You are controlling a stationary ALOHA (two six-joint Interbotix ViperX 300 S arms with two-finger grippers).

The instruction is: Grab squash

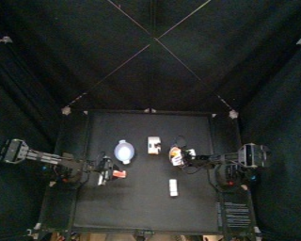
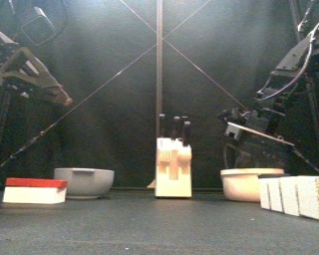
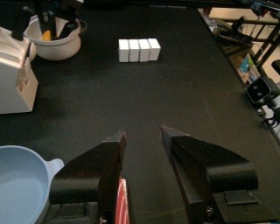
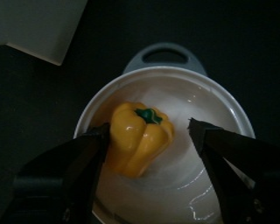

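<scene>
The squash [image 4: 136,140] is yellow with an orange tinge and a small green stem. It lies in a white bowl [image 4: 213,109] with a loop handle. My right gripper [image 4: 149,133] hangs open right over the bowl, one jaw on each side of the squash, not closed on it. In the top view the right gripper [image 1: 180,156] is right of the table's middle, and the squash [image 1: 176,151] shows as a yellow spot there. My left gripper [image 3: 143,140] is open and empty, high over the table's left part [image 1: 105,173].
A pale blue dish [image 3: 11,175] lies by the left gripper, with a red and white box [image 2: 36,189] beside it. A white block [image 2: 173,167] stands mid-table. Small white rectangular pieces [image 3: 139,49] lie nearer the front. The white bowl [image 2: 251,183] stands at the front view's right.
</scene>
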